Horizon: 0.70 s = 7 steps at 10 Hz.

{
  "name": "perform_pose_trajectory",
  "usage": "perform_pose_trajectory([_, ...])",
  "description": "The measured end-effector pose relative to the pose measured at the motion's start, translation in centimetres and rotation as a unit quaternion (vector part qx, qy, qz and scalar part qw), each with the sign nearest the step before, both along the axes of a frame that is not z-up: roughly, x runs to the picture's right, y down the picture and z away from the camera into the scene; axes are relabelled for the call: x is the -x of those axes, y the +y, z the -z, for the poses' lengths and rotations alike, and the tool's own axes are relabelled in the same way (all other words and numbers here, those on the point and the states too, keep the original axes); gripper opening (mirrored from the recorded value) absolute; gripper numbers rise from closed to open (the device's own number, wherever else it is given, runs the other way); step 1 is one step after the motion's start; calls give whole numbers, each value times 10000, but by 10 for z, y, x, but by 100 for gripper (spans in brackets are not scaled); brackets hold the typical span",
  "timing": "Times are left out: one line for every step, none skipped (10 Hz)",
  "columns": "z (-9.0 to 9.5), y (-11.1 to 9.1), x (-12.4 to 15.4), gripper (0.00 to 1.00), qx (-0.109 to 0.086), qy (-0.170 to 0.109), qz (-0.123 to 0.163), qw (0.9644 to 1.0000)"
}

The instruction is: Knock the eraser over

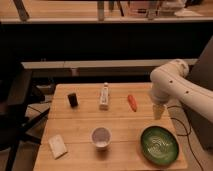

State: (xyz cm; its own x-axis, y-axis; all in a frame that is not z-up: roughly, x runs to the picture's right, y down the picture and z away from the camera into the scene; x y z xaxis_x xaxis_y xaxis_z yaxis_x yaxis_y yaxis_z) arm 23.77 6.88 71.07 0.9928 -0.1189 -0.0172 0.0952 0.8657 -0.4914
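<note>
The eraser [73, 99] is a small black block standing upright on the wooden table [120, 125], at the far left. My gripper [158, 112] hangs from the white arm at the table's right side, beyond the green bowl [159, 145] and right of the orange object [132, 102]. It is far from the eraser.
A long white tube [104, 96] lies between the eraser and the orange object. A white cup [101, 137] stands at the front centre. A flat pale pad [58, 146] lies at the front left. A dark chair [15, 107] stands left of the table.
</note>
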Motion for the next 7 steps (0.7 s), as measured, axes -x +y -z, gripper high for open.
perform_pose_trajectory([-3, -4, 10, 80, -25, -31, 68, 10000])
perform_pose_trajectory([-8, -10, 27, 80, -63, -83, 195, 9998])
perform_pose_trajectory([-13, -16, 41, 80, -98, -137, 332, 9993])
perform_pose_trajectory([-16, -19, 47, 80, -117, -179, 420, 9989])
perform_pose_trajectory([-17, -22, 54, 80, -134, -227, 516, 9983])
perform_pose_trajectory([-19, -24, 62, 80, -137, -275, 590, 9978])
perform_pose_trajectory([-21, -26, 73, 80, -134, -330, 689, 9970])
